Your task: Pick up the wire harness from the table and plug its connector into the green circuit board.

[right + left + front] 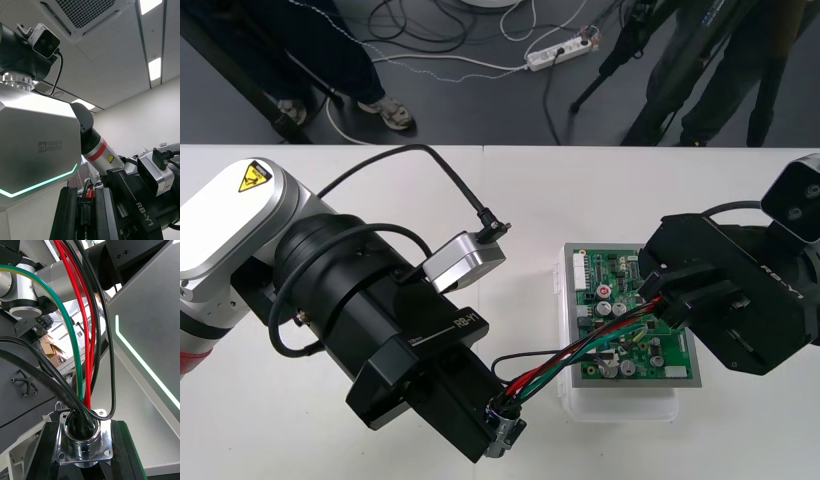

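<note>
Wire harness (580, 352) hung between both grippers, its plug (85, 206) end above the green circuit board (605, 275). Left gripper (505, 430) clamped the socket (80, 437); right gripper (661, 300) pinched the plug. Opposing pull risked straining wires or tilting the plug.
</note>
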`<state>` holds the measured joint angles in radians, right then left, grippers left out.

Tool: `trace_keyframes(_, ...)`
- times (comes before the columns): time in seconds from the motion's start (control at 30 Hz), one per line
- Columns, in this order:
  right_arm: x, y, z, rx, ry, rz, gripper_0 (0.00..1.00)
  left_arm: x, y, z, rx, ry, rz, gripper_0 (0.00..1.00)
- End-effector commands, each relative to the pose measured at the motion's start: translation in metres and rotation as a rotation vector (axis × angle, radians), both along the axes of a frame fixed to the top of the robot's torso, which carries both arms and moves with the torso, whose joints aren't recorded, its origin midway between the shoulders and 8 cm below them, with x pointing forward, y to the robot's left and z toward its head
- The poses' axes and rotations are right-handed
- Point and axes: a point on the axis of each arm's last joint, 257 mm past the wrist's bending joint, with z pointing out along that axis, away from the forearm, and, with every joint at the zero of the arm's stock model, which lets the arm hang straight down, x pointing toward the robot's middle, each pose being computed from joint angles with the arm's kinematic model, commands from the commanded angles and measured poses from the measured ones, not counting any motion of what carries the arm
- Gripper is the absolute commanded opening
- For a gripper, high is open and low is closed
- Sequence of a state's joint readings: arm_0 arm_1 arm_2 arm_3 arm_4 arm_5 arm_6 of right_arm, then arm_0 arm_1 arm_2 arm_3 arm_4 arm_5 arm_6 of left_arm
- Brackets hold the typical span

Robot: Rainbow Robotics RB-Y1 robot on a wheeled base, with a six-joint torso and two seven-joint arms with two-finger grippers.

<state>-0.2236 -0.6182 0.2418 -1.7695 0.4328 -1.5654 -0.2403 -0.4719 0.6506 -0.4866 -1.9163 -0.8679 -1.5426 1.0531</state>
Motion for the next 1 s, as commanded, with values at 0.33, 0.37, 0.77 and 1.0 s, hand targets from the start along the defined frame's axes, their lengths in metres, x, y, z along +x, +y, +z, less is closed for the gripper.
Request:
trace_keyframes(0.33, -0.005, -0.002, 0.005, 0.024, -0.042, -0.012, 0.00, -0.008, 0.004, 0.016, 0.004, -0.002, -0.051, 0.61)
trace_keyframes(0.37, -0.005, -0.002, 0.005, 0.023, -0.045, -0.013, 0.00, -0.007, 0.005, 0.016, 0.004, -0.001, -0.050, 0.94)
trace_keyframes(0.77, -0.004, -0.003, 0.007, 0.024, -0.044, -0.016, 0.00, 0.004, 0.008, 0.026, -0.024, -0.035, -0.015, 1.00)
trace_keyframes(1.0, -0.003, -0.005, 0.008, 0.029, -0.055, -0.027, 0.00, 0.005, 0.008, 0.024, -0.027, -0.049, -0.014, 1.00)
